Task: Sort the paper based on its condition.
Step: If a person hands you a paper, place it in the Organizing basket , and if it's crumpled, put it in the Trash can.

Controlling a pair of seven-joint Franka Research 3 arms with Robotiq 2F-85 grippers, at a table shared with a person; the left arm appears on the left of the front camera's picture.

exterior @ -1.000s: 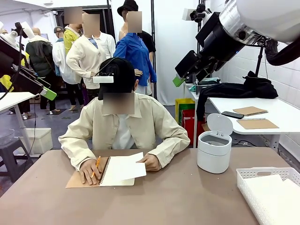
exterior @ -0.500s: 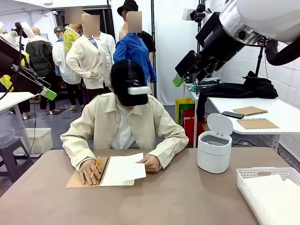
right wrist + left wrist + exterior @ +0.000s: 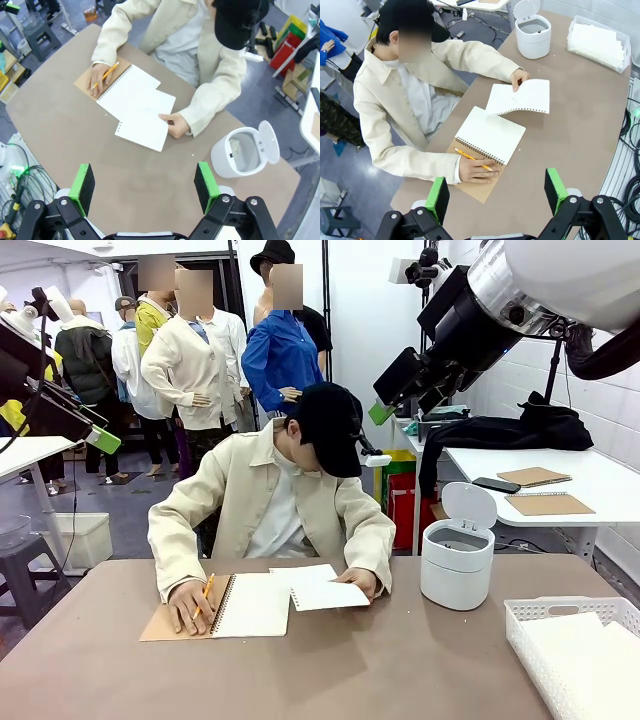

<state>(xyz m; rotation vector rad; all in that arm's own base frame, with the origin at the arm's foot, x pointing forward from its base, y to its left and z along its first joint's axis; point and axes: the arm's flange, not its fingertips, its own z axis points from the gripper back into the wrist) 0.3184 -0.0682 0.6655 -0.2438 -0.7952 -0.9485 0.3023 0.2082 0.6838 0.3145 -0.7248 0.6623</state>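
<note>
Left claw (image 3: 496, 195), right claw (image 3: 144, 186): gaped apart, gripped nothing. Judged early: left loose sheet (image 3: 145, 125) under person's hand (image 3: 176, 125), unsorted; noted white stack in basket (image 3: 560, 607).

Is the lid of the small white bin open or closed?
Open. The lid stands upright at the back of the bin, and the right wrist view looks down into the bin's inside.

So my right arm (image 3: 570, 280) is glossy white with a black wrist. Both the left pincer (image 3: 497, 192) and right pincer (image 3: 144, 186) are matte black with green pads (image 3: 82, 186) and little screws at the knuckles.
</note>
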